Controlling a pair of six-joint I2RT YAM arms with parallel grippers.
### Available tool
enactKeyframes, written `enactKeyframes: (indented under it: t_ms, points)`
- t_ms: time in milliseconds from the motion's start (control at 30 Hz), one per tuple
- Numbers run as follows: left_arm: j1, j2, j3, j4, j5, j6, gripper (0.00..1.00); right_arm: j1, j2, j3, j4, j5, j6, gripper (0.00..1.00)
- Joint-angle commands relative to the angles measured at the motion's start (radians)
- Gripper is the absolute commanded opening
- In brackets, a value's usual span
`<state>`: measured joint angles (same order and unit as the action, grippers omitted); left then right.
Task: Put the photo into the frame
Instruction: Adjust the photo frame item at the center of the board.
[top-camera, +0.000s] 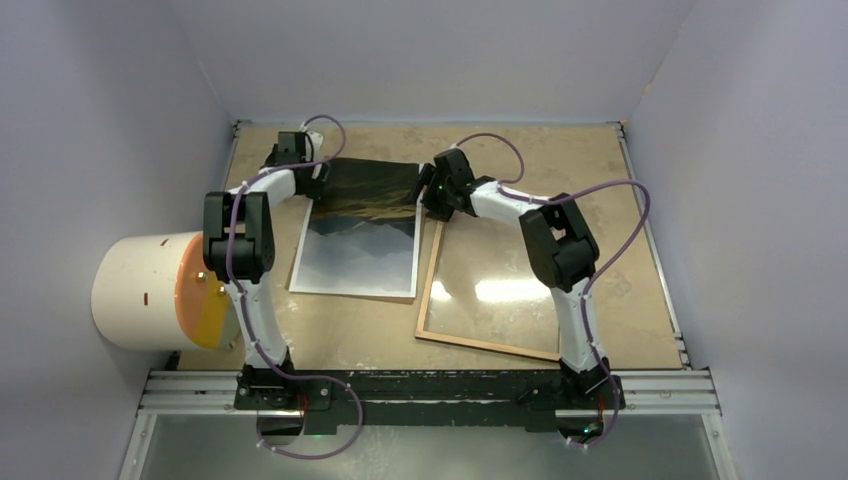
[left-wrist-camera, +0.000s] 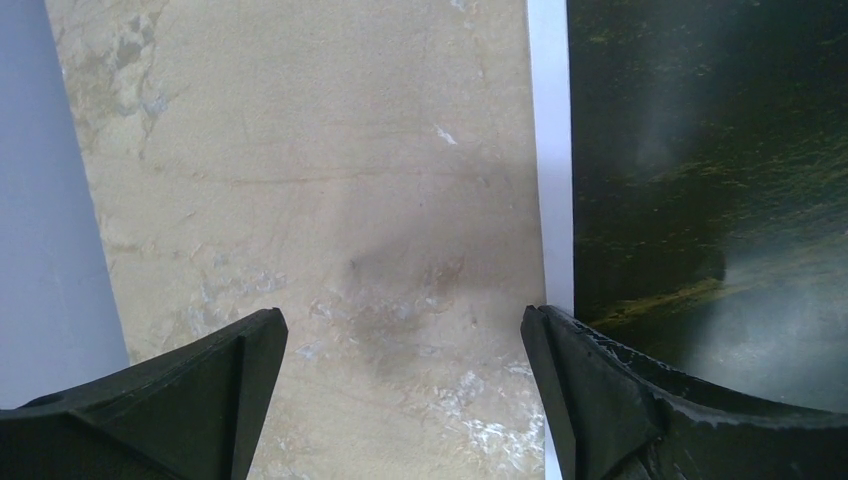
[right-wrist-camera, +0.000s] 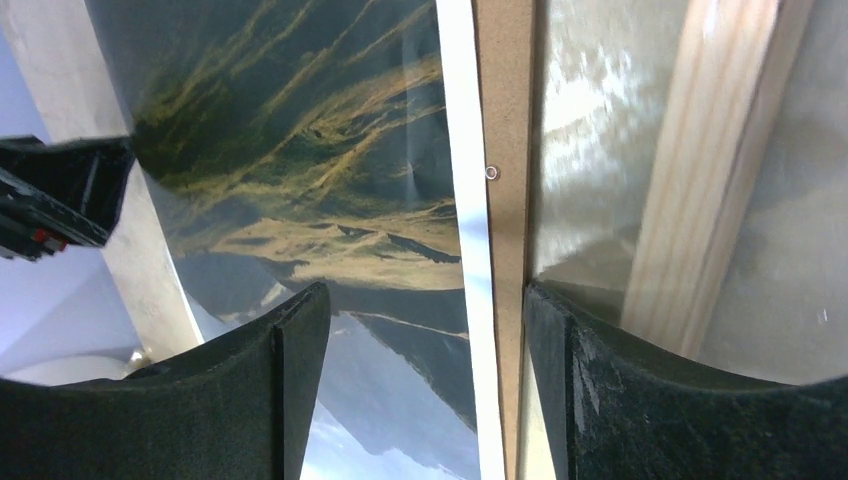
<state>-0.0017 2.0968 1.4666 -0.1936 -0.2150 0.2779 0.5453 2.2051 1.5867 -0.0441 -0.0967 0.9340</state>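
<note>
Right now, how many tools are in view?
2. The left tool is open by the photo's far left edge. The right tool is open over the photo's far right edge, beside the frame. None seem hidden.

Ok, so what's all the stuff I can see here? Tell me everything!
photo: one, dark mountains fading to pale grey with a white border, lying on the left half of the table
frame: one, light wood rails around shiny glass, lying slightly tilted to the right of the photo
backing board: one, brown, a strip showing beside the photo's right edge
drum: one, white with an orange end, lying on its side left of the table
table: one, tan and marbled
arms: two, white and black, bolted at the near edge
left tool: one, black, open over bare table beside the photo's left edge
right tool: one, black, open astride the photo's right edge
</note>
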Motion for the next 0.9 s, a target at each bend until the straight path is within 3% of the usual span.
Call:
enactKeyframes:
  t_ms: [0, 333, 600, 867]
  points:
    - [-0.042, -0.023, -0.068, -0.031, 0.057, 0.027, 0.97, 0.036, -0.060, -0.105, -0.122, -0.005, -0.034, 0.74]
    - [-0.077, -0.004, -0.138, -0.005, -0.027, 0.078, 0.97, 0.082, -0.190, -0.235, -0.265, 0.038, -0.106, 0.75]
    - [-0.100, -0.002, -0.187, 0.015, -0.061, 0.096, 0.97, 0.110, -0.325, -0.413, -0.212, -0.030, -0.024, 0.75]
    - [-0.104, -0.007, -0.192, 0.014, -0.070, 0.096, 0.97, 0.202, -0.362, -0.484, -0.137, -0.126, 0.069, 0.65]
